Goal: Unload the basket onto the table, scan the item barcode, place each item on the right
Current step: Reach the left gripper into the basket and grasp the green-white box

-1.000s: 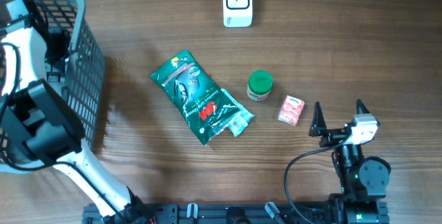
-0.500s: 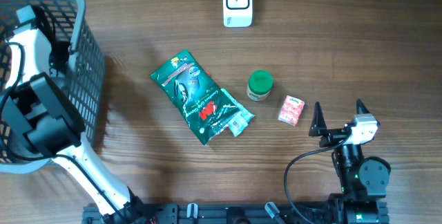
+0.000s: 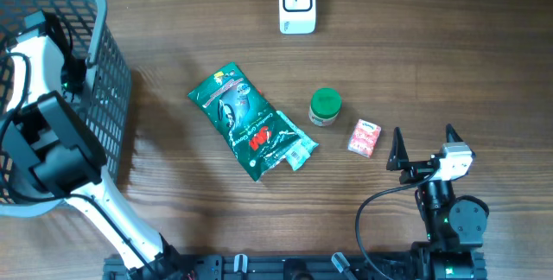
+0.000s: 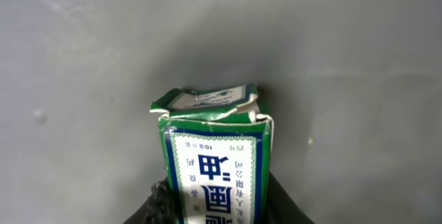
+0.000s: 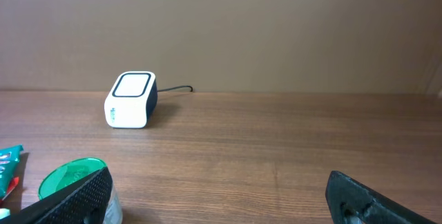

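Wooden table [image 3: 432, 73], overhead view. White scanner [image 3: 296, 3] at 12 o'clock. Grey mesh basket [image 3: 108, 81] at 9 o'clock. Green pouch [image 3: 246, 120] at centre; green-lidded jar [image 3: 325, 105] at its 3 o'clock; small pink box [image 3: 365, 137] at the jar's 4 o'clock.

Creased printed-cardboard box [image 4: 214, 158], plain grey surface

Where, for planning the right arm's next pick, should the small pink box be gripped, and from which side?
Probably across its two long sides, straight down from above, wrist turned to match its slight tilt. The small pink box lies flat on the table, and the green-lidded jar stands apart on its left, leaving finger room.
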Motion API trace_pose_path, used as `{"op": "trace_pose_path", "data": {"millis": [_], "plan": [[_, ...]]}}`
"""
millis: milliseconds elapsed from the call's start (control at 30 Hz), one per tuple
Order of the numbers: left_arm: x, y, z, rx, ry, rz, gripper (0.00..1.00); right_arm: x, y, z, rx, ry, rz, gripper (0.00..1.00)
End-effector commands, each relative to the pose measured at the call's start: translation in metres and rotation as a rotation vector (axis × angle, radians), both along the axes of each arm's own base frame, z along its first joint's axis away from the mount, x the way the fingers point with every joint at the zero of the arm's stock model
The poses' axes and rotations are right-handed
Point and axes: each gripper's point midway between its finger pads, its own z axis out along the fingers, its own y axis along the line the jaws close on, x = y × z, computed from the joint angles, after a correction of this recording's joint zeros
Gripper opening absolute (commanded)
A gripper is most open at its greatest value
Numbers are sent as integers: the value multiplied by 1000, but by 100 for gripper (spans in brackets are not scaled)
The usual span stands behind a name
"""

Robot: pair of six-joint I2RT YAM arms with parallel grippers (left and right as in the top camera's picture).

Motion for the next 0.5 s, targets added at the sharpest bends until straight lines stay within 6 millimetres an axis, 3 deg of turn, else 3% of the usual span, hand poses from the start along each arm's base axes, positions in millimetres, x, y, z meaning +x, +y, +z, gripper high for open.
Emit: {"op": "trace_pose_path", "data": {"millis": [0, 100, 233, 300, 367, 467], "plan": [[4, 1, 81, 75, -160, -15, 27, 0, -3, 1, 12, -3, -18, 100], [-3, -2, 150, 146, -295, -27, 29, 0, -3, 1, 12, -3, -18, 100], [-33, -17, 247, 247, -496, -38, 29, 0, -3, 1, 13, -3, -18, 100], [-51, -42, 296, 261, -632, -75, 29, 0, -3, 1, 12, -3, -18, 100], [-61, -71, 327, 250, -735, -135, 29, 0, -3, 1, 12, -3, -18, 100], [-73, -142, 365, 202, -870, -312, 29, 0, -3, 1, 12, -4, -18, 100]]}}
